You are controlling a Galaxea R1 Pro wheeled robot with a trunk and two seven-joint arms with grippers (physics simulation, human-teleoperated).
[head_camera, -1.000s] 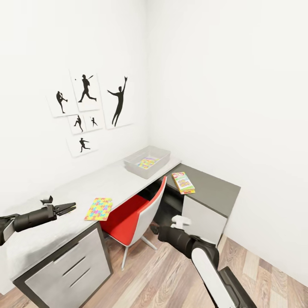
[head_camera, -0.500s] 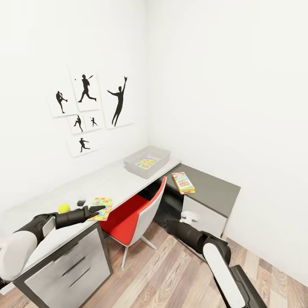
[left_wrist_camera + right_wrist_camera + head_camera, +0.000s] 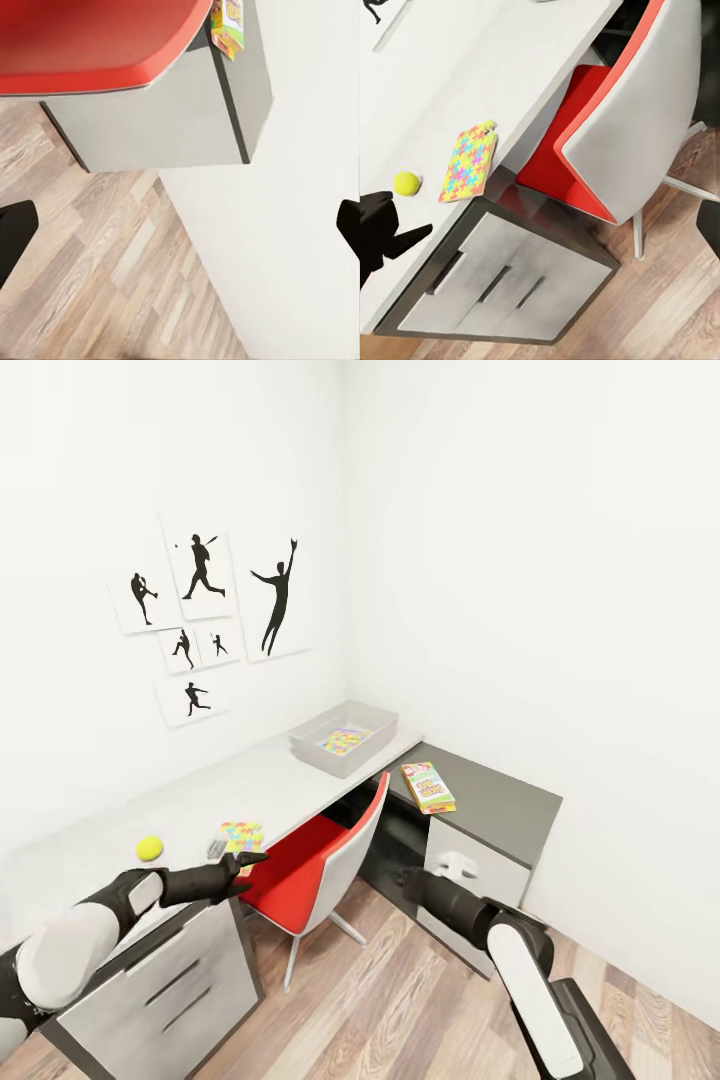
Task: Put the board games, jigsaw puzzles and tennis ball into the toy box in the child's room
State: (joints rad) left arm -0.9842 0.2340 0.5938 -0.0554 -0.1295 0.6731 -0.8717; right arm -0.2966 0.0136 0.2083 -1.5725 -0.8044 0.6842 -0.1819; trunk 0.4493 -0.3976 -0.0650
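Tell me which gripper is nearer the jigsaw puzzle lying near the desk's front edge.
Left. The left gripper is right at the jigsaw puzzle, partly covering its near edge. The right gripper hangs off the table, beyond the red chair, above the floor.

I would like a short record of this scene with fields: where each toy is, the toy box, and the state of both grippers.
toy box: on the table, far end near the corner, one jigsaw puzzle inside
second jigsaw puzzle: flat at the table's front edge
tennis ball: on the table, apart from that puzzle
board game: on the dark side desk
left gripper: beside the second puzzle, open, holding nothing
right gripper: low by the side desk, open
chair: red seat, between the arms
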